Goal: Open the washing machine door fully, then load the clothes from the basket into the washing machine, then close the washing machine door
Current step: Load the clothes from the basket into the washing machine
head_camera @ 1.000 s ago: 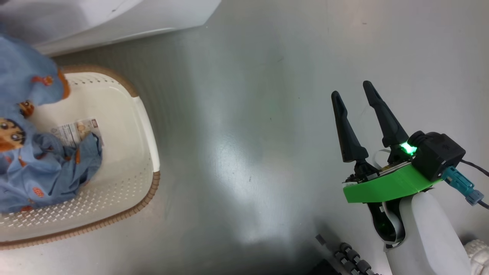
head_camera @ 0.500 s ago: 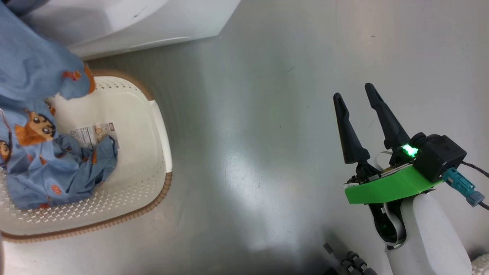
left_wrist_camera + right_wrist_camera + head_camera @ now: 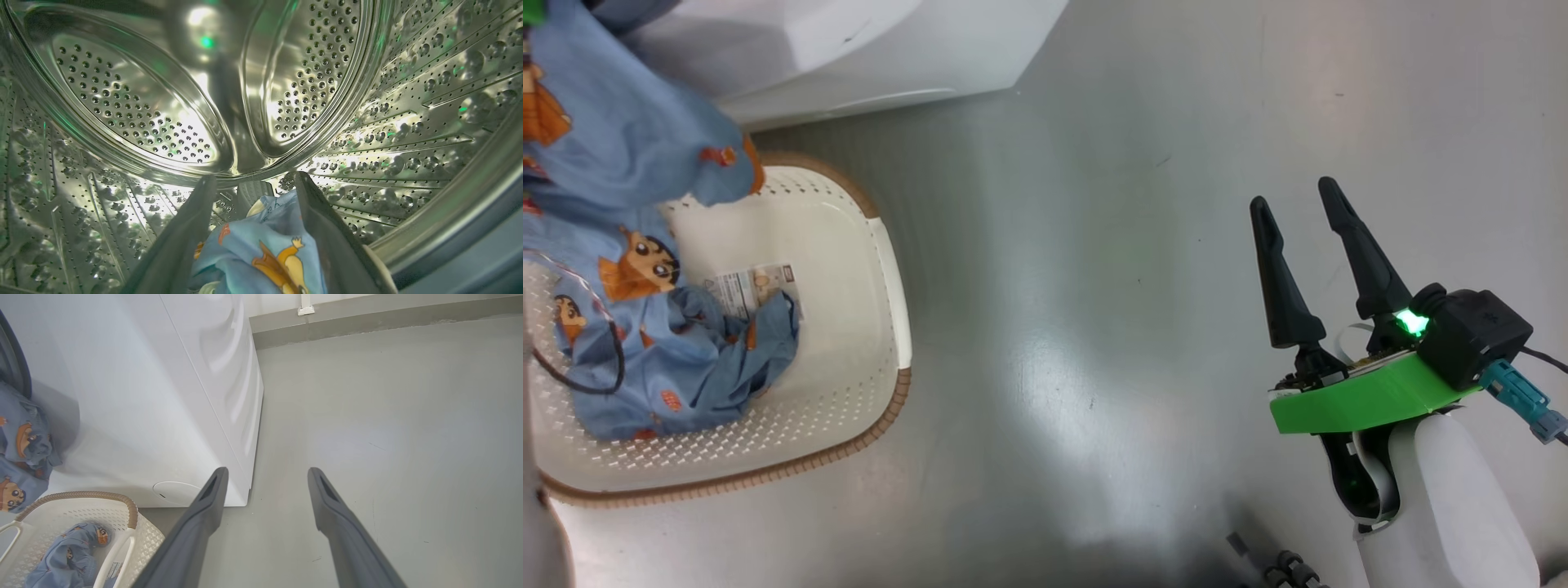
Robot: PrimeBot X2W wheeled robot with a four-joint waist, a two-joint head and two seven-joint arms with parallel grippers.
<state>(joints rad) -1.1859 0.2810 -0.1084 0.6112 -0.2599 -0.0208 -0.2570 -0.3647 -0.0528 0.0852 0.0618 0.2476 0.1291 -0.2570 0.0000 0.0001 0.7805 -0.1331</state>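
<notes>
Cream-white basket [image 3: 890, 269] holds crumpled blue clothes [image 3: 686, 367] printed with orange cartoon figures. Inside the steel drum [image 3: 135, 118], left gripper [image 3: 254, 177] spread around more of them — perhaps loose; right gripper [image 3: 1293, 194] spread, empty.

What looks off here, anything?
The clothes trail out of the washing machine mouth and hang down its front over the basket, not fully inside, though the open left gripper is in the drum.

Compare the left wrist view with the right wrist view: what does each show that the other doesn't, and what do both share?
Left wrist, not right: the perforated steel drum and the left gripper's fingers. Right wrist, not left: the basket, the grey floor, the washer's round lower cap and the right gripper's fingers. Both: light blue cartoon-print clothes.
</notes>
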